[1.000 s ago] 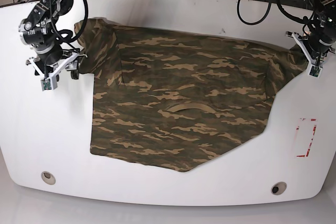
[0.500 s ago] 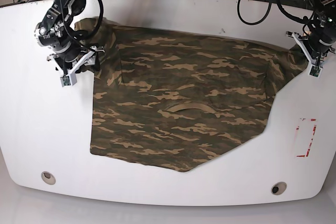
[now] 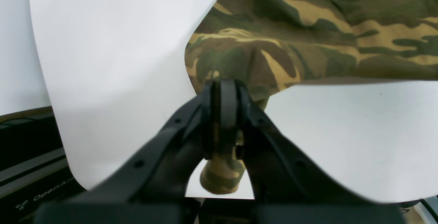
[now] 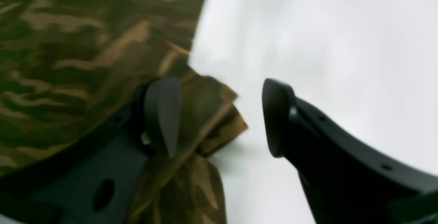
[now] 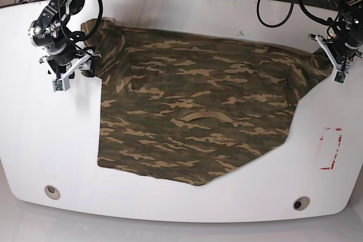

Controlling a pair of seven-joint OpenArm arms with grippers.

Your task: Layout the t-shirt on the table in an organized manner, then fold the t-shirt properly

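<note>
Left wrist view: the left gripper is clenched on a sleeve corner of the camouflage t-shirt, which lies spread on the white table. The right gripper stands released, one finger above the other sleeve.

Camo t-shirt in olive, brown, tan, spread mostly flat across the table's middle and far half, collar curve facing up near the centre. Left sleeve bunched at far left, its folded edge lying loose on the white top. Right sleeve tip drawn out to the far-right edge and lifted off the surface. Near hem runs slanted, the near-right corner cut diagonally. Table glossy white, rounded edges.
</note>
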